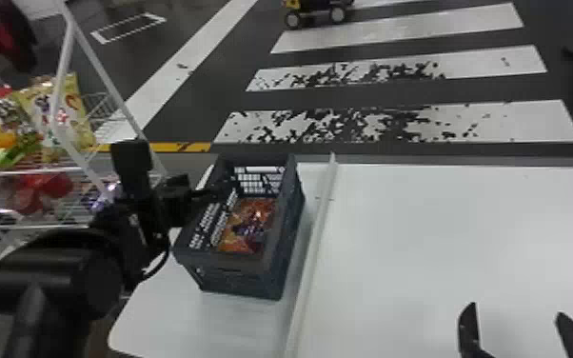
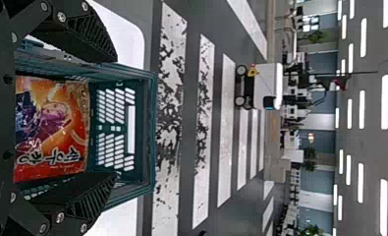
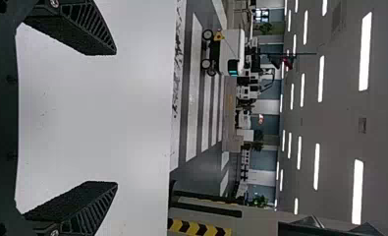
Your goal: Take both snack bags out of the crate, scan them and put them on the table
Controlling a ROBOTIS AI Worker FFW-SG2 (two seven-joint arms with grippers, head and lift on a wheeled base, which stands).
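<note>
The left gripper [image 1: 212, 191] is at the crate's left side wall in the head view, near its far end. In its wrist view, the left gripper [image 2: 115, 118] stands open, with the crate [image 2: 150, 123] beyond and between its fingers. An orange-red snack bag [image 1: 251, 223] with a purple figure lies flat inside the dark crate [image 1: 238, 278]; the same snack bag [image 2: 59, 128] appears in the left wrist view. Whether another bag lies beneath it, I cannot tell. Over the white table's near right part, the right gripper [image 1: 516, 309] is open and holds nothing; in its wrist view, the right gripper [image 3: 116, 118] faces bare tabletop.
A raised white strip [image 1: 316, 238] runs front to back on the table [image 1: 442, 228], just right of the crate. Left of the table, beside the left arm, stands a wire rack [image 1: 123, 114] holding other snack bags [image 1: 2, 126].
</note>
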